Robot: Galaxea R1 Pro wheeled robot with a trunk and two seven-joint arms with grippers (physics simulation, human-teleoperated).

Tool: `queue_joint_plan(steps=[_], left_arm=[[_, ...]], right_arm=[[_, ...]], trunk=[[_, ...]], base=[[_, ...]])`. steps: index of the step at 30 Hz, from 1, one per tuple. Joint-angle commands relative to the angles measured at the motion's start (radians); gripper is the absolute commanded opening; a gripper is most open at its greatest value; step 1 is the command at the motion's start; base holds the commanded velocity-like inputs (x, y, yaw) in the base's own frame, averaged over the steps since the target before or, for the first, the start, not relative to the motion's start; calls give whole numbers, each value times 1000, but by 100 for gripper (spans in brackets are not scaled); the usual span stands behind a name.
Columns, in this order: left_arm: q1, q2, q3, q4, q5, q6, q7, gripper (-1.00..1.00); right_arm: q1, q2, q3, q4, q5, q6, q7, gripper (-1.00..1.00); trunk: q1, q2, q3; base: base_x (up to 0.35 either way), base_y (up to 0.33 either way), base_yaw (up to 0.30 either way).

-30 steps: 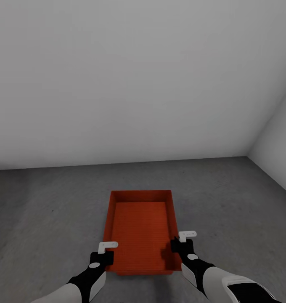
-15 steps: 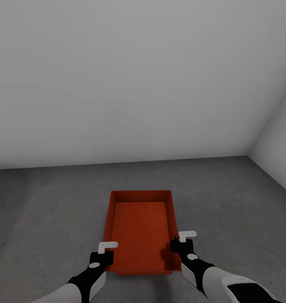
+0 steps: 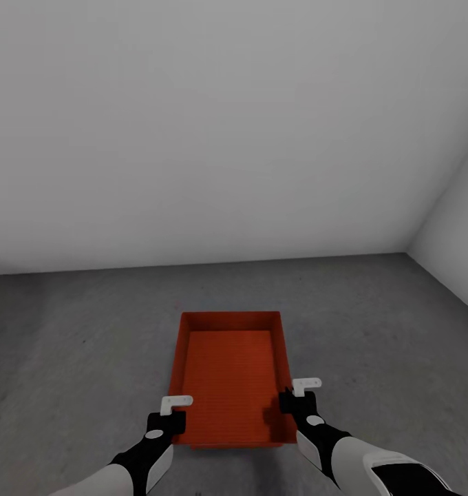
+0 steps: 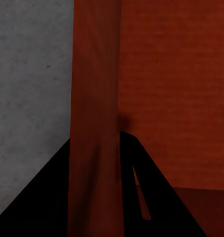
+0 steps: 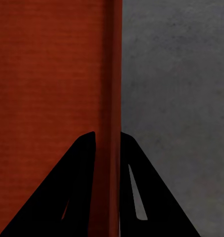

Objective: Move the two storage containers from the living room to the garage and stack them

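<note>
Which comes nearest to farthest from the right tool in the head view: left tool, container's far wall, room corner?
1. Left tool: across the container, on its left wall.
2. Far wall of the container: ahead of the right tool.
3. Room corner: far ahead, to the right.

Red-orange container (image 3: pixel 228 375), mottled grey floor (image 3: pixel 76 344)

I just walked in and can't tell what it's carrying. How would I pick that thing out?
Look at the dark grey floor before the white wall. In front of the robot is a red-orange open-top container, its side walls pinched by the left claw and right claw. Nothing else here has colour.
</note>
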Motion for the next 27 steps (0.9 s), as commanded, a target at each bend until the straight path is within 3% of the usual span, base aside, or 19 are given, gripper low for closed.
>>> queue_joint_plan(steps=[1,27], left_arm=[[0,10,40,4,19,-5,18,-100],[0,10,40,4,19,-5,18,-100]], right_arm=[[-2,0,-40,-1,-9,-18,-19,-100],[-2,0,-40,-1,-9,-18,-19,-100]], trunk=[[4,-8,-4],[11,-22,-10]], base=[[0,0,0],[0,0,0]])
